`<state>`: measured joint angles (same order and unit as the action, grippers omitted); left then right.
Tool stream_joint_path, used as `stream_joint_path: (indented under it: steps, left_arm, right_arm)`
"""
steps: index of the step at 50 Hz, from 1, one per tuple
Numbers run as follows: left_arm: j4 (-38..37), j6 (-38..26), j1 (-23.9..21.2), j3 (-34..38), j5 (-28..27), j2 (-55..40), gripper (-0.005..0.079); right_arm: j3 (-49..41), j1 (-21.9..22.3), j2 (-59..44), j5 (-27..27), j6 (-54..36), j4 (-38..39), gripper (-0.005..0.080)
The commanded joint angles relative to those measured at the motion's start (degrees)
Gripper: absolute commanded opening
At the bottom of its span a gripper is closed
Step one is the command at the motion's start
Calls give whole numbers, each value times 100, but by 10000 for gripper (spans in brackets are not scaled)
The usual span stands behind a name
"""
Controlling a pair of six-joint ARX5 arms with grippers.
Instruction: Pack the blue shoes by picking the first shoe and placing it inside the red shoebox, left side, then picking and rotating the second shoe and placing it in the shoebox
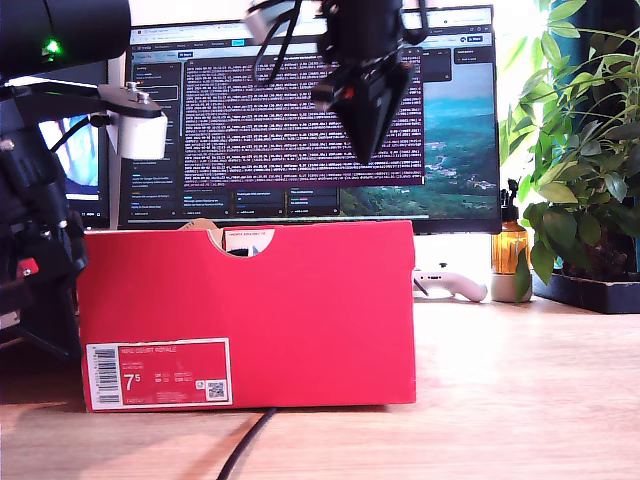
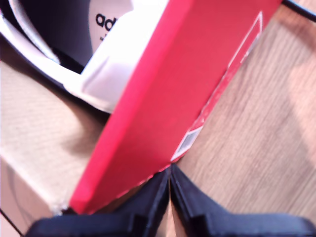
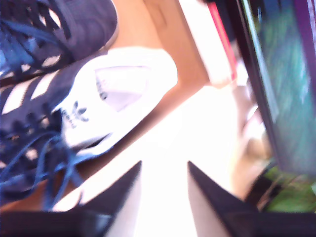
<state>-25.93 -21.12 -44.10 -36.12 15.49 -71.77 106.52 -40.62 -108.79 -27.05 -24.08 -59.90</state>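
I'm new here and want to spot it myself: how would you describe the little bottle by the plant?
Start at the big monitor behind the red shoebox. Follow the desk toward the exterior view's right to the leafy plant; just before it stands an amber bottle with a dark pump top, taller than the white controller lying beside it.

Office desk setup, wide monitor [image 1: 310,110] w/ terminal text, potted plant [image 1: 585,150]

Two blue shoes [image 3: 74,98], one red shoebox [image 1: 300,310], two monitors [image 1: 300,110], one amber bottle [image 1: 509,245].
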Motion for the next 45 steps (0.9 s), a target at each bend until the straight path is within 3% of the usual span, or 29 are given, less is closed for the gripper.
stream_joint_path:
  steps: [1,15,28,36,45]
  left_arm:
    - [-33,186,-26,-37,-116,-85,-17]
    - [-892,1121,-120,-39,481,271,-17]
    - [-1410,1847,-415,-39,321,1480,-17]
    - [-1191,2118,-400,-39,-24,2275,-17]
    - [-601,2059,-35,-39,-96,2927,-17]
  right_arm:
    - [24,127,107,164,328,-50,-8]
    - [24,575,225,988,863,-81,-8]
    - [24,1137,387,2144,1381,-404,-8]
    - [20,1506,507,2653,1495,-503,-8]
    - [17,1714,839,2647,1666,-444,-8]
